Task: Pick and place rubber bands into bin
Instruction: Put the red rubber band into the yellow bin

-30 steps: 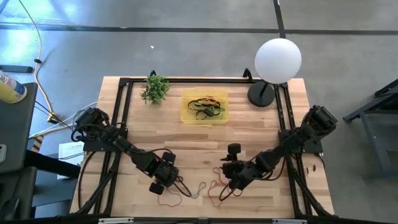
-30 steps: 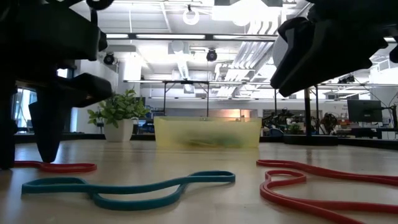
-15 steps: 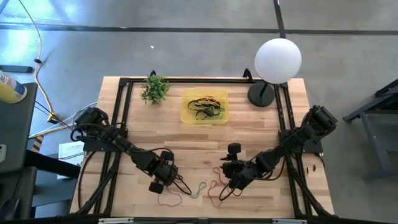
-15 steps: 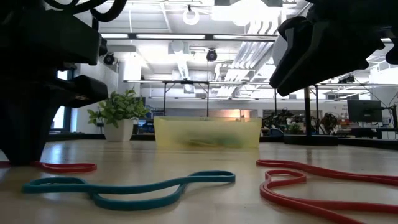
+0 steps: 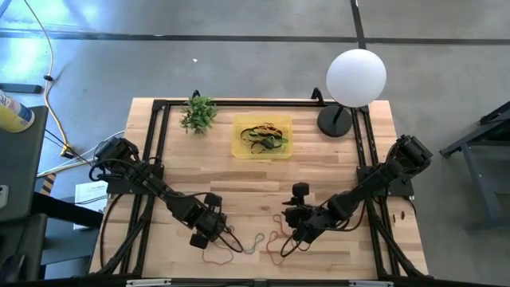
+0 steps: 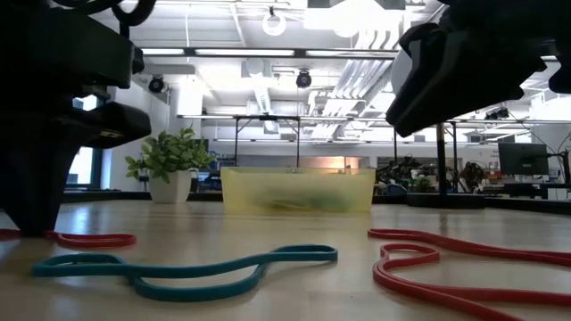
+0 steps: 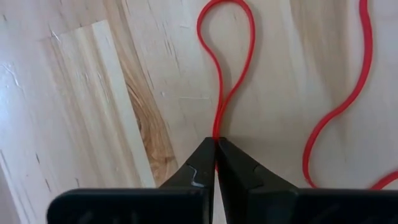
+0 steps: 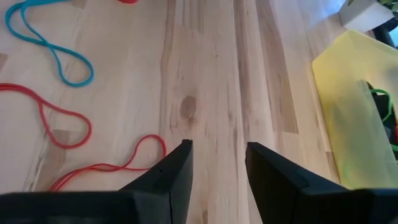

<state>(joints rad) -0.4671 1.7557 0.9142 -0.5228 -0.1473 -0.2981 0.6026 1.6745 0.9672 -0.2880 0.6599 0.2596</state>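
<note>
Several rubber bands lie flat on the wooden table near its front edge: a red one (image 7: pixel 227 62) under my left gripper (image 7: pixel 216 148), a teal one (image 6: pixel 178 267) in the middle, and a longer red one (image 8: pixel 68 130) toward the right. My left gripper (image 5: pixel 209 237) points steeply down and is shut on the red band. My right gripper (image 8: pixel 217 152) hovers open above bare wood, right of the teal band, with nothing between its fingers. The yellow bin (image 5: pixel 261 137) stands at the far middle with several bands inside. My left gripper pinches the red band at one narrow end of its loop (image 7: pixel 216 132), where the two strands run together, between its two fingertips. The fingers come from above, pointing steeply down. The band lies slack on the table, its loop (image 7: pixel 227 37) spread out beyond the fingertips.
A small green plant (image 5: pixel 198 114) stands left of the bin and a white globe lamp (image 5: pixel 356 76) at the far right corner. A small black camera (image 5: pixel 300 191) sits on my right arm. Black frame rails (image 5: pixel 156 159) run along the table's sides.
My left gripper has shut on the end of the red band while staying in place on the table. My right arm has kept still.
</note>
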